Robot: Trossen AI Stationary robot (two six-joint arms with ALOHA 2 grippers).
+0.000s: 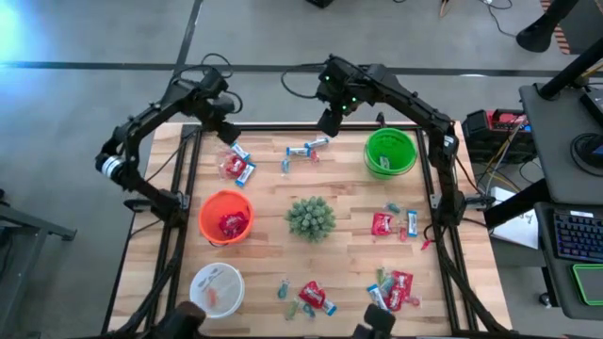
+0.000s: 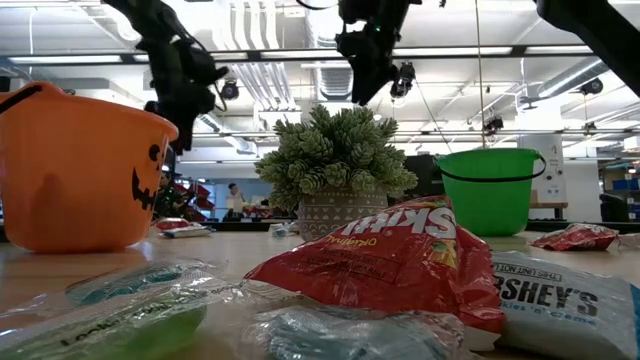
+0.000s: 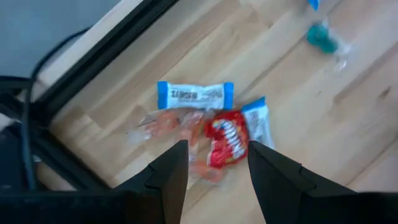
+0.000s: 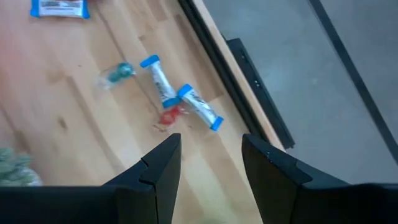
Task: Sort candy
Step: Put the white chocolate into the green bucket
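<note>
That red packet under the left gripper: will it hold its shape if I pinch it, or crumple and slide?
The red packet looks like soft, crinkled film, so it will likely crumple rather than stay stiff. It seems light and lies on smooth wood, so a nudge may slide it. It touches a blue-and-white bar, which may shift too. The left gripper hangs open above it.

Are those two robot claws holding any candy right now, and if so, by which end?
Nothing is held. The left pincer hangs open above a red packet; the right pincer hangs open above two blue-and-white bars.
</note>
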